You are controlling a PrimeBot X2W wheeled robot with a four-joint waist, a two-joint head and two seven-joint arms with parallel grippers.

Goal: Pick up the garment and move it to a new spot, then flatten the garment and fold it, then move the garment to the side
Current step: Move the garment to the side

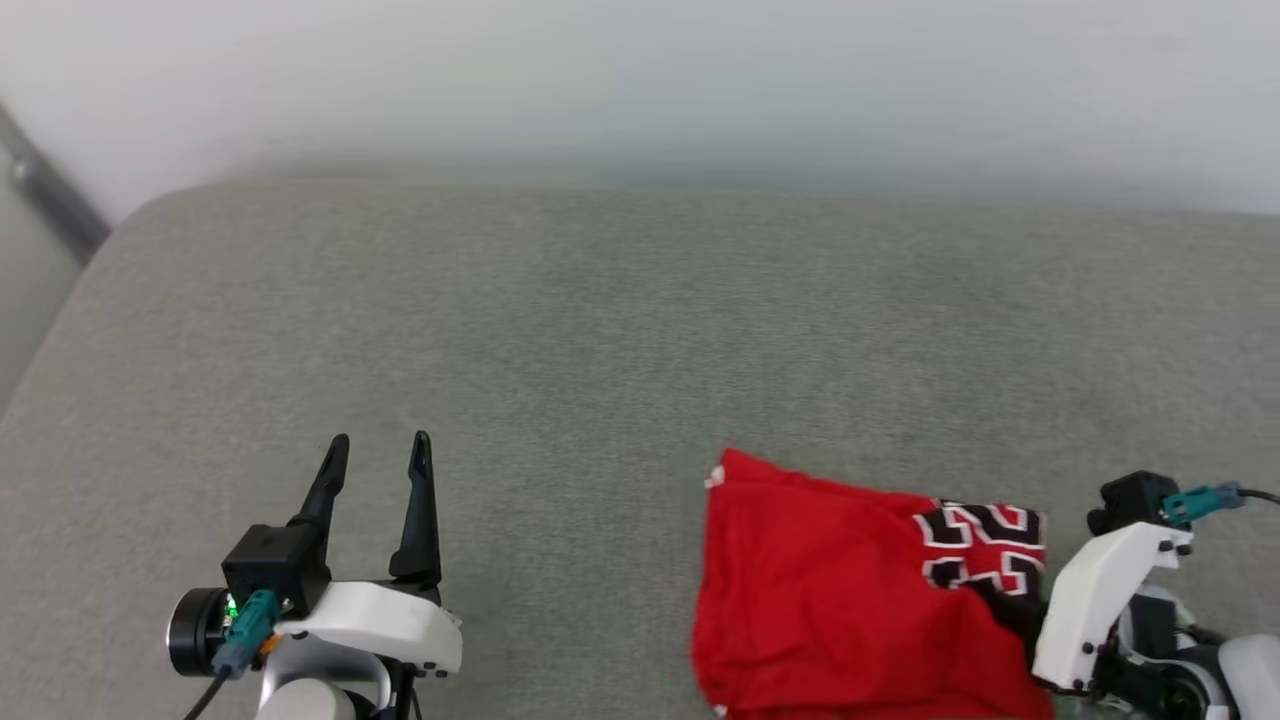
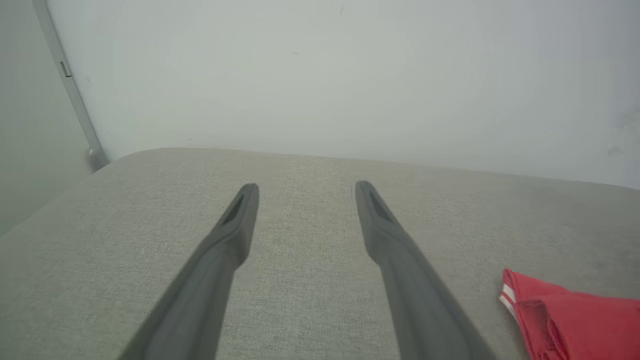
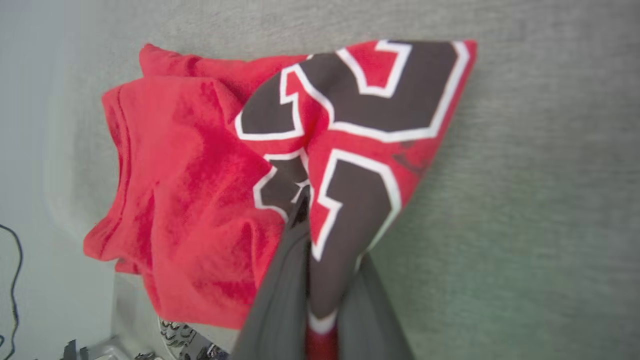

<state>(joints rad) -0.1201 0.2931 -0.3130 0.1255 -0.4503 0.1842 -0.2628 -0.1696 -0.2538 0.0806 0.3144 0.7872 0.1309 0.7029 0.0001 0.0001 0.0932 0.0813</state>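
Clamps right gripper (image 3: 324, 250) onto numbered fold of crumpled red jersey garment (image 3: 190, 190) at grey woven cushion (image 1: 600, 300) near edge, lift prep obviously; holds left gripper (image 1: 380, 440) gaping, spare.

Black numerals (image 1: 985, 550), perhaps 23 (creased), on the garment (image 1: 830, 590)

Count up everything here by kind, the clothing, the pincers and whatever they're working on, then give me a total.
Garments: 1, the red garment, bunched up.
Pincers: 2, the left pincer open and holding nothing, the right pincer shut on the garment.
Surfaces: 1, the grey padded surface.
Total: 4.
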